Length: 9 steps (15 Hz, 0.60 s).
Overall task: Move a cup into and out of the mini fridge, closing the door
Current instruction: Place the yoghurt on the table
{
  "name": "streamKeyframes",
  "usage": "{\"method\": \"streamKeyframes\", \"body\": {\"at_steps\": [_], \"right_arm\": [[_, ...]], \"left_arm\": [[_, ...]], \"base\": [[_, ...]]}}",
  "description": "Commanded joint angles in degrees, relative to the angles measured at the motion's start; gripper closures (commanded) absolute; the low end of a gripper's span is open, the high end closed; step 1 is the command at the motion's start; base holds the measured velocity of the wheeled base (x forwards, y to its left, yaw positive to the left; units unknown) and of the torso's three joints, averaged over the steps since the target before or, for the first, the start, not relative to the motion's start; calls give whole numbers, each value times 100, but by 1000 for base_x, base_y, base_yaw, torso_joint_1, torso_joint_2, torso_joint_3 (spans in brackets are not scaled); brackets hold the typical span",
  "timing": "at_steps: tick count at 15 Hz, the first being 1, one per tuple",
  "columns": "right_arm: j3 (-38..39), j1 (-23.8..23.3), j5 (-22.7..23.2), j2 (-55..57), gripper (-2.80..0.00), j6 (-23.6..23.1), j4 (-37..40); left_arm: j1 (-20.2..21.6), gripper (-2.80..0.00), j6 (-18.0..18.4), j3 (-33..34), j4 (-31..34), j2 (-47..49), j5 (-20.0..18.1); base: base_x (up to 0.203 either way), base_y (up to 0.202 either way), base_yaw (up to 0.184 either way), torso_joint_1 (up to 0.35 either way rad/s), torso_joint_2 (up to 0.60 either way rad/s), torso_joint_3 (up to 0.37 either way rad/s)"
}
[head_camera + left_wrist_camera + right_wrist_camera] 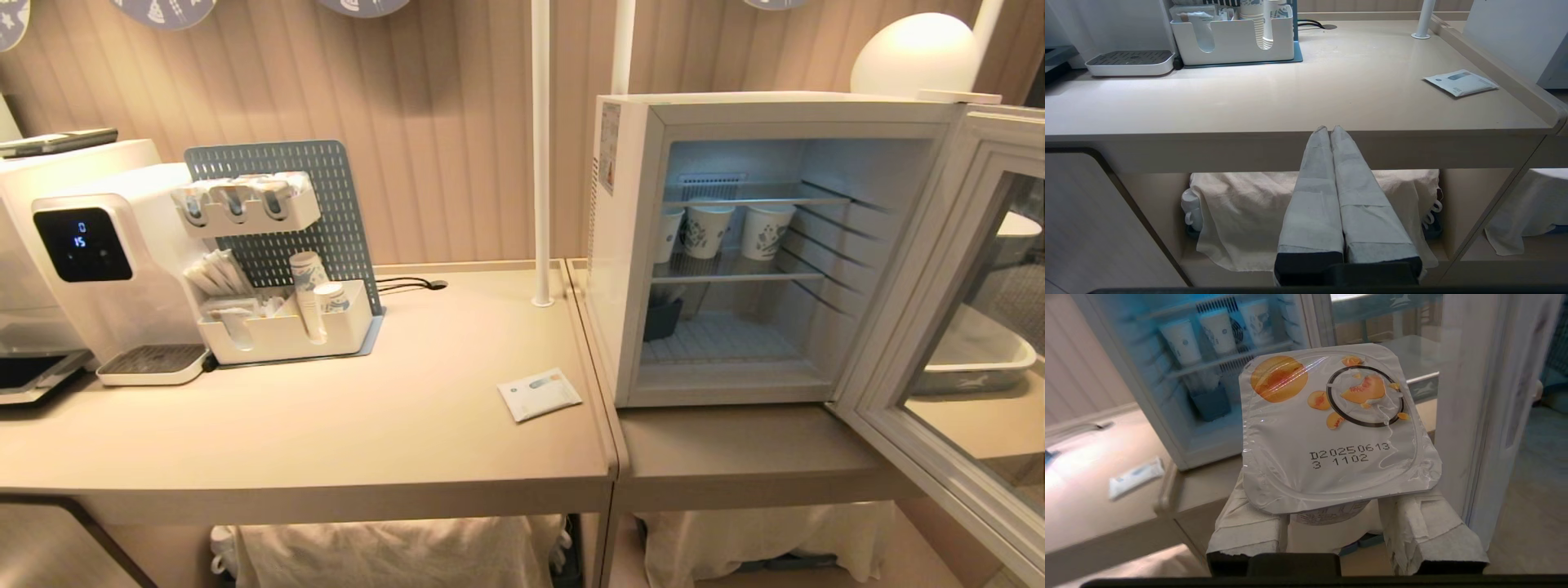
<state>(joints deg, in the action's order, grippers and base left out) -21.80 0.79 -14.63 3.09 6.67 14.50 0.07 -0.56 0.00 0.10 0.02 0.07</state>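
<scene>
The right gripper's (1331, 526) taped fingers (1249, 531) clamped the small white foil-lidded yogurt cup (1331, 433), apparently for carrying, beside the open white mini fridge (1180, 428); left fingers (1331, 163) pressed together, empty

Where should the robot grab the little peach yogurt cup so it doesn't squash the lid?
Probably on the tapered body just under the wide lid rim, one finger on each side. That is how the right pincer holds the cup now: the foil lid sticks out above the fingers, so it should stay unsquashed and the rim should stop the cup slipping down.
</scene>
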Motion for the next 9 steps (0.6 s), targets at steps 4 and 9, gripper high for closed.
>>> {"method": "streamKeyframes", "body": {"at_steps": [4, 9], "right_arm": [[2277, -48, 1028, -316, 0, -1225, -1831], [2066, -53, 1491, -300, 0, -959, -1134]], "left_arm": [[1, 0, 3, 9, -1, -2, 1], [1, 0, 3, 9, -1, -2, 1]], "base": [[0, 0, 0, 0, 0, 0], [0, 0, 0, 0, 0, 0]]}}
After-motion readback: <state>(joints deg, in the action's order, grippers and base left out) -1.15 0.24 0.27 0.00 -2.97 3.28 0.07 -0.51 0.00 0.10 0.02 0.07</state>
